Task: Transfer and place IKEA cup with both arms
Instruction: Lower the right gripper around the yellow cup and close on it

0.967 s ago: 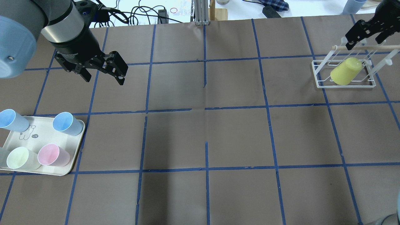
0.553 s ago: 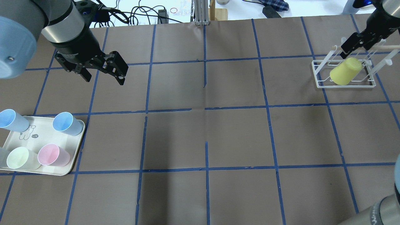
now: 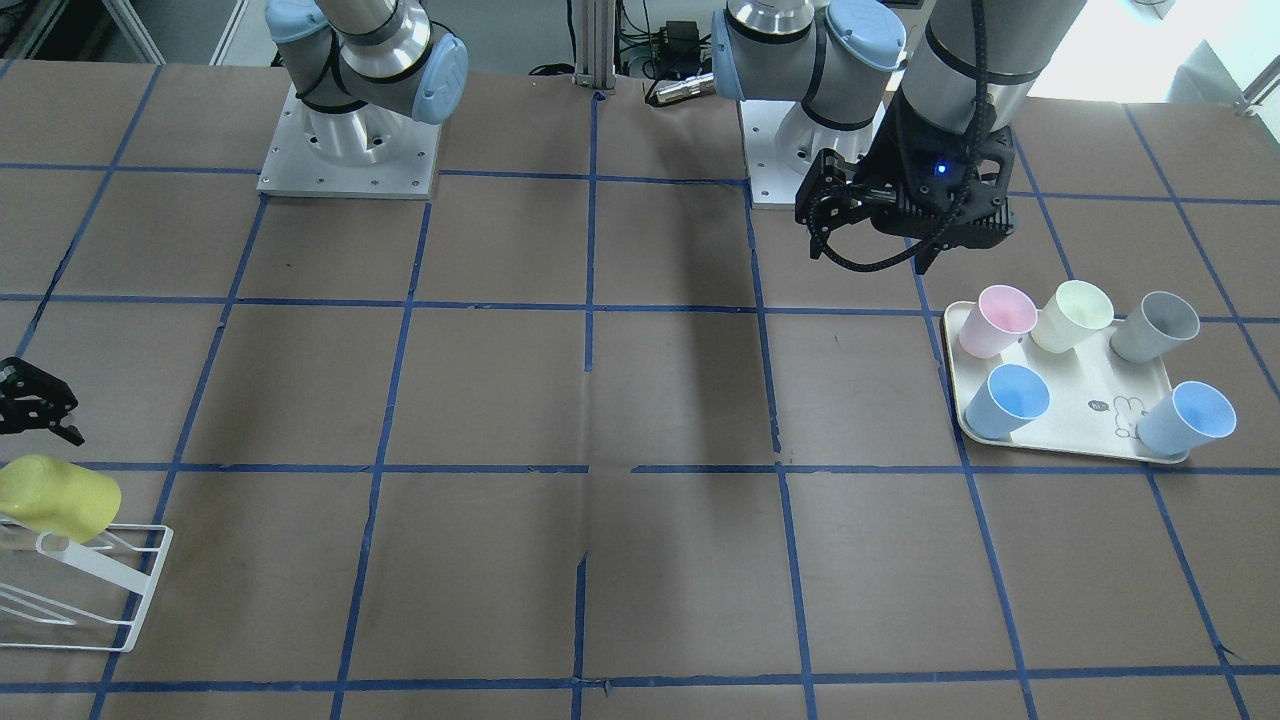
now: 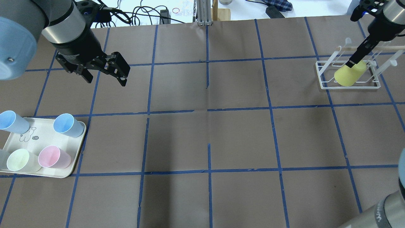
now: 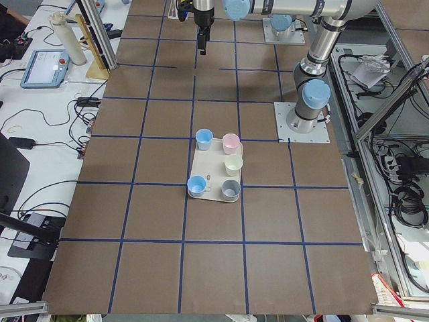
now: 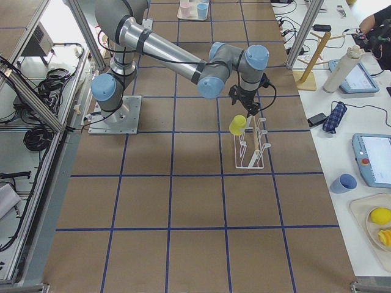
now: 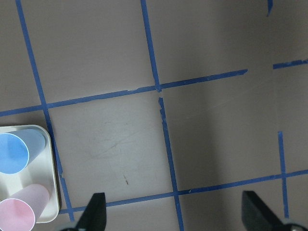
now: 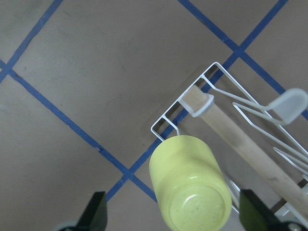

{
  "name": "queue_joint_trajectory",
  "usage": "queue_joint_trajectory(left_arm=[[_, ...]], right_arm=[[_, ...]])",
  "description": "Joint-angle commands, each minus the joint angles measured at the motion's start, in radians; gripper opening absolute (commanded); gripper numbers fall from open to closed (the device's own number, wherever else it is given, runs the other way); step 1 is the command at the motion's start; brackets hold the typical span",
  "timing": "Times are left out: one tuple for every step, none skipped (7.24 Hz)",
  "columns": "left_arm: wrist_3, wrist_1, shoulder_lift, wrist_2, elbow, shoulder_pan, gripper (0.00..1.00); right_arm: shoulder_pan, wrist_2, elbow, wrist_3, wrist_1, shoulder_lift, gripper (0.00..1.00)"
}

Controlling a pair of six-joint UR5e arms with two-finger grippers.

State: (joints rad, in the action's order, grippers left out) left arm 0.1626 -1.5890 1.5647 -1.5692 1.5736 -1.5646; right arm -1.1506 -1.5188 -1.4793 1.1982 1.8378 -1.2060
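The yellow IKEA cup (image 4: 348, 76) lies tilted, base up, on a white wire rack (image 4: 326, 84) at the far right of the table. My right gripper (image 4: 354, 61) hangs just over the cup's base, seen edge-on. In the right wrist view the cup (image 8: 190, 187) sits between the gripper's (image 8: 173, 216) wide-apart fingers (image 8: 96, 211), so it is open. The front view shows the cup (image 3: 60, 495) below that gripper (image 3: 40, 415). My left gripper (image 4: 105, 79) is open and empty above the table at the far left.
A cream tray (image 4: 47, 136) at the near left holds several pastel cups; it also shows in the front view (image 3: 1085, 400) and the left wrist view (image 7: 48, 192). A wooden rod (image 8: 240, 139) runs along the rack. Cables and gear lie beyond the far edge.
My right gripper has come down from above the rack's rod to the cup's base and has turned edge-on to the overhead camera. The left arm has not moved.
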Motion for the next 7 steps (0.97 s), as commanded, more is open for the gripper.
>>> queue_joint_trajectory(left_arm=[[0.002, 0.001, 0.000, 0.001, 0.000, 0.000, 1.00], [0.000, 0.000, 0.000, 0.001, 0.000, 0.000, 1.00], [0.002, 0.000, 0.000, 0.001, 0.000, 0.001, 1.00], [0.002, 0.000, 0.000, 0.003, 0.000, 0.000, 1.00], [0.002, 0.000, 0.000, 0.003, 0.000, 0.000, 1.00], [0.002, 0.001, 0.000, 0.003, 0.000, 0.000, 1.00], [0.002, 0.000, 0.000, 0.003, 0.000, 0.000, 1.00]], right_arm=[[0.002, -0.009, -0.006, 0.104, 0.042, 0.022, 0.96], [0.017, -0.006, -0.006, 0.104, 0.050, 0.038, 0.96], [0.022, -0.006, -0.006, 0.104, 0.057, 0.054, 0.96], [0.023, -0.007, -0.006, 0.104, 0.057, 0.060, 0.96], [0.023, -0.006, -0.006, 0.106, 0.052, 0.068, 0.96], [0.023, -0.007, -0.006, 0.104, 0.054, 0.086, 0.96], [0.023, -0.007, -0.006, 0.104, 0.054, 0.092, 0.95]])
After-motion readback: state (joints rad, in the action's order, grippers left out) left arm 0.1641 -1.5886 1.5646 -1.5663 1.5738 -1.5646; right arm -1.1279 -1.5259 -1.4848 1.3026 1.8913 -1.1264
